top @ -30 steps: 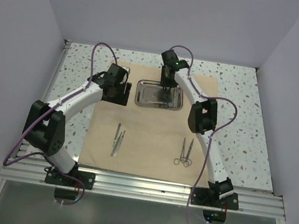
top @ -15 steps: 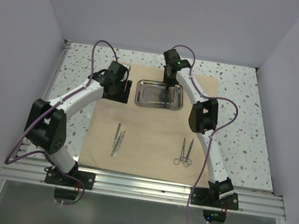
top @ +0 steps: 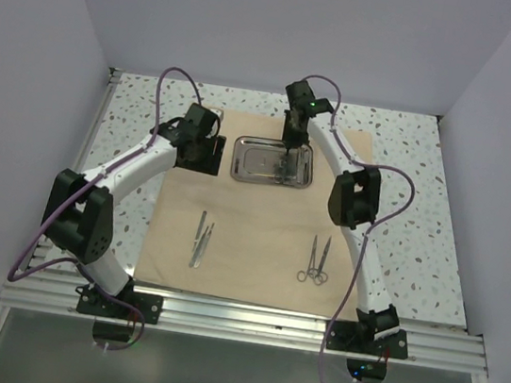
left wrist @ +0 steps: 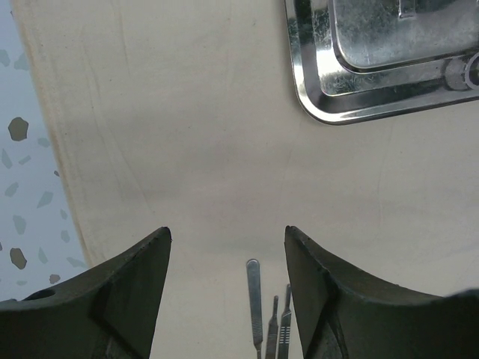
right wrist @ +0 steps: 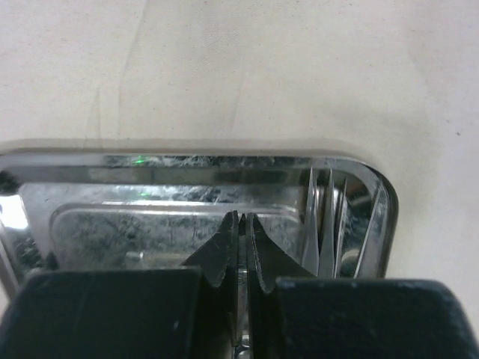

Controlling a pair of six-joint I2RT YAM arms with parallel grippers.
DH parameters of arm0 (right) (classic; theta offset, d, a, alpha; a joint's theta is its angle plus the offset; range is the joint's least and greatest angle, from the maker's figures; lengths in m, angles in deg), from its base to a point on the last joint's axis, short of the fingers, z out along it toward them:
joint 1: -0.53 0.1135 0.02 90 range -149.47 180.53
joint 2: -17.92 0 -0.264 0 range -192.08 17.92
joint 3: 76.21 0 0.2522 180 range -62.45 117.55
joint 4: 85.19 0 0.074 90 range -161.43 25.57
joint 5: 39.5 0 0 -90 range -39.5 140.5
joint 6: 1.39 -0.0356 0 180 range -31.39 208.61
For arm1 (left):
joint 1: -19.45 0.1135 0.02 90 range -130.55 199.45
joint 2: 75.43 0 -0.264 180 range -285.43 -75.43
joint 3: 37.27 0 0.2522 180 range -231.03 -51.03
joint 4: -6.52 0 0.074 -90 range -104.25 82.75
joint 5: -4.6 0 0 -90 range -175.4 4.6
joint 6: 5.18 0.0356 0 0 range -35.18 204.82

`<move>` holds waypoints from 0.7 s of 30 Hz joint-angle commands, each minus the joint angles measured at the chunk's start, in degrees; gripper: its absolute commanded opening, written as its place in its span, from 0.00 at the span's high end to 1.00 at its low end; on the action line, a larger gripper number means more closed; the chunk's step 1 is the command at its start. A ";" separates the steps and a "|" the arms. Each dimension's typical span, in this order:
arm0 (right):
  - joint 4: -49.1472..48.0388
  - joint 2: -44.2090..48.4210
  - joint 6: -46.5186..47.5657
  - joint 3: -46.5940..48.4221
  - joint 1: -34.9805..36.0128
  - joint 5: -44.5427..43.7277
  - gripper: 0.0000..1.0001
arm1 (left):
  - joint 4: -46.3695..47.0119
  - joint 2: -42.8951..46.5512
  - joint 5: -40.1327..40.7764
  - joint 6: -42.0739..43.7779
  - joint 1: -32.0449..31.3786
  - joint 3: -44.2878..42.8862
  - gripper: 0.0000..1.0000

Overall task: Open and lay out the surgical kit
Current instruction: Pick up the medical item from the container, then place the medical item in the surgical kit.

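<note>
Right hand (right wrist: 241, 228) closed above steel tray (top: 253, 162), long axis running left-right.

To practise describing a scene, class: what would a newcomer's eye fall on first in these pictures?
The beige cloth wrap lies spread flat across the speckled table, with the shiny steel tray at its far middle. The right end effector, fingers pinched together, hangs over that tray, while the left end effector hovers open to its left. Ring-handled instruments and slim tools lie nearer the arms.
</note>
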State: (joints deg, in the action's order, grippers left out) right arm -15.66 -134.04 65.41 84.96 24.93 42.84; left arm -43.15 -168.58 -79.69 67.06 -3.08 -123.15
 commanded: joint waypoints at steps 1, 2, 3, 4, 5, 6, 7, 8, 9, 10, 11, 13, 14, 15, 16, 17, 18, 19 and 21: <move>0.21 10.71 -1.76 -0.98 -0.41 1.51 1.00 | 2.32 2.61 -0.09 1.41 0.46 -0.75 0.34; 0.57 12.81 -1.85 -1.42 -0.50 1.51 1.00 | 2.50 2.88 0.00 1.59 0.46 -0.31 0.34; 1.18 13.70 -1.76 -1.86 -0.50 1.33 1.00 | 2.59 3.31 0.00 1.67 0.46 -0.13 0.34; 1.36 14.84 -2.02 -3.17 -0.50 1.25 1.00 | 2.94 3.49 0.00 1.76 0.46 0.13 0.34; 1.45 17.03 -2.11 -4.06 -0.50 1.16 1.00 | 3.12 3.84 0.00 1.85 0.46 0.57 0.34; 1.36 18.44 -2.11 -5.11 -0.41 0.98 1.00 | 3.38 4.11 0.00 1.85 0.46 0.75 0.34; 1.45 19.50 -2.29 -7.12 -0.41 0.63 1.00 | 3.82 4.28 -0.09 1.94 0.55 1.01 0.34; 1.62 20.55 -2.29 -8.10 -0.50 0.54 1.00 | 3.91 4.37 -0.35 1.85 0.46 1.27 0.34; 2.32 22.74 -2.29 -9.06 -0.50 0.37 1.00 | 4.08 4.55 -0.44 1.85 0.55 1.10 0.34; 2.85 23.81 -2.37 -11.95 -0.41 -0.24 1.00 | 4.34 4.55 -0.62 1.85 0.46 1.10 0.34; 3.20 25.47 -2.38 -14.24 -0.41 -0.51 1.00 | 4.61 4.46 -0.88 1.76 0.55 0.93 0.34; 2.16 31.87 -2.46 -24.90 -0.24 -0.51 1.00 | 5.31 4.20 -0.97 1.59 0.55 0.66 0.34; 1.02 34.42 -2.64 -29.42 -0.15 -0.69 1.00 | 5.58 3.94 -1.14 1.41 0.55 0.14 0.34; -2.21 40.19 -2.81 -34.16 0.03 -0.51 1.00 | 5.75 3.24 -1.32 1.32 0.55 -0.21 0.33; -3.81 42.95 -2.99 -43.26 0.12 -0.60 1.00 | 5.84 2.62 -1.41 1.24 0.55 -0.91 0.33; -5.22 45.33 -3.16 -47.61 0.21 -0.95 1.00 | 5.93 1.92 -1.67 1.06 0.55 -2.31 0.33; -7.41 48.22 -3.43 -51.66 0.38 -0.95 1.00 | 6.02 0.61 -1.93 0.97 0.55 -3.11 0.33; -8.39 52.51 -4.13 -58.92 0.38 -1.04 1.00 | 6.19 -0.10 -2.11 0.88 0.55 -5.21 0.33; -10.32 56.58 -4.92 -65.29 0.64 -1.56 1.00 | 6.19 -2.81 -2.55 0.27 0.55 -7.50 0.32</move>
State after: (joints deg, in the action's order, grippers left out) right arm -21.08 -83.31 62.40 25.42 25.04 42.47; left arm -40.68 -168.60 -80.80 67.85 -3.05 -125.57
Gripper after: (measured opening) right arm 0.031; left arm 0.673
